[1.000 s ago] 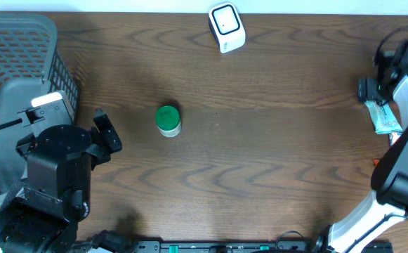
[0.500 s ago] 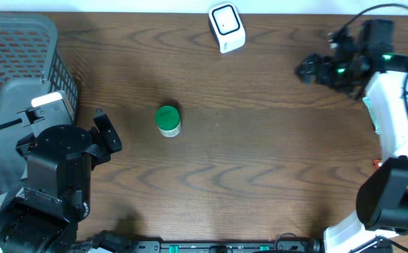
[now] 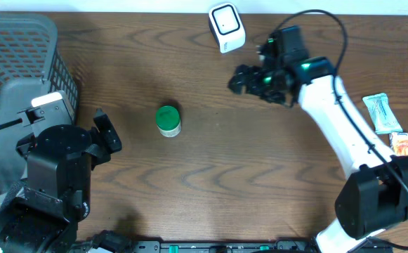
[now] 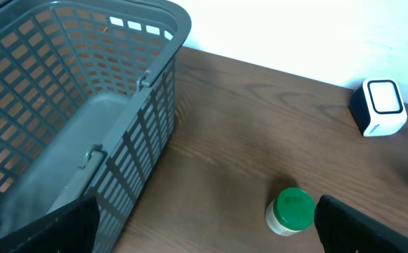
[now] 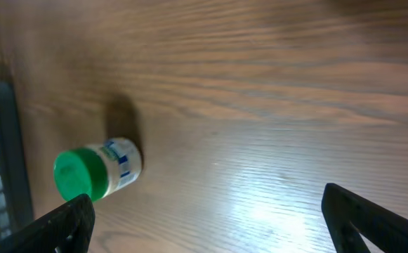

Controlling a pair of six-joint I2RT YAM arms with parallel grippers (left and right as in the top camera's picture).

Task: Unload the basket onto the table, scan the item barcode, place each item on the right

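Locating green-capped bottle (image 3: pixel 168 120) left of centre in the overhead frame, standing upright on bare table (image 3: pixel 211 176), long axis vertical, cap uppermost. Placing it between the two arms: left gripper (image 3: pixel 107 131) to its left and slightly lower in frame, right gripper (image 3: pixel 237 79) to its upper right, just below the scanner (image 3: pixel 227 27) at top centre. Judging right gripper somewhat the nearer, height above the table not determinable. Recording fingers of both grippers spread wide, holding nothing. Confirming from right wrist view: bottle at lower left of frame, close above one finger (image 5: pixel 70 228), well off the midline. Calling for a sideways closure around the body; barcode not legible.
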